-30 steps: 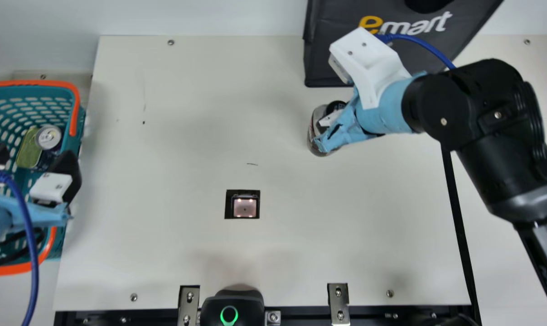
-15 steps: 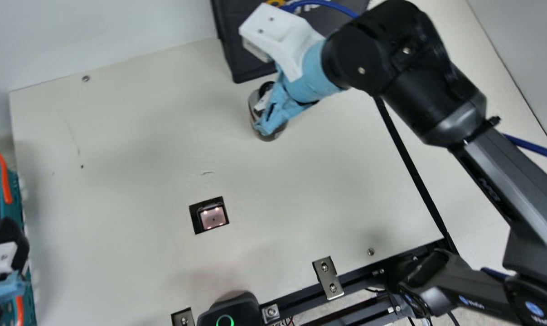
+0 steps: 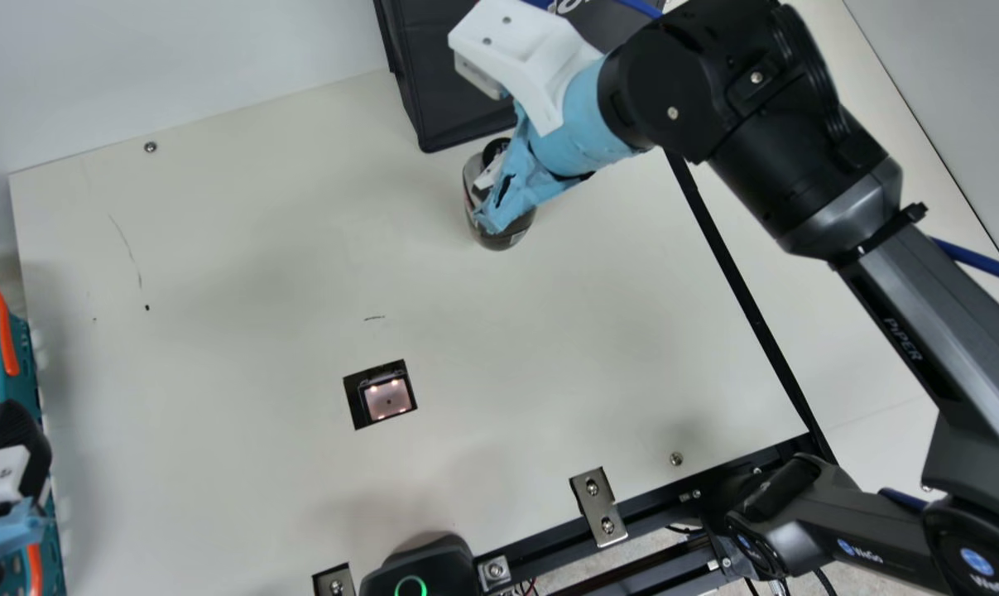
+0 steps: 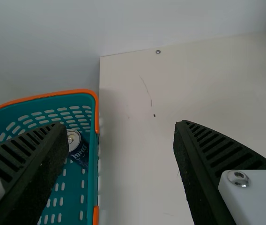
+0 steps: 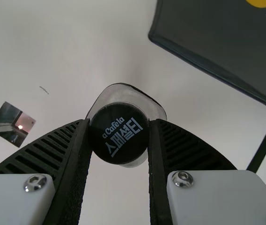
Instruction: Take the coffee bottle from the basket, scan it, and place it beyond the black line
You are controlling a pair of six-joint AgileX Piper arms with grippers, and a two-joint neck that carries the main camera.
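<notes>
Coffee bottle (image 3: pixel 500 241) clamped around cap (image 5: pixel 119 133) by right hand (image 3: pixel 487 197) (dark bag (image 3: pixel 437 99) near); scanner (image 3: pixel 387 400) well apart.

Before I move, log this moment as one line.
right pincer shut on cap of coffee bottle | bottle short of black line | left pincer open by basket | can in basket | scan result: cannot tell
</notes>
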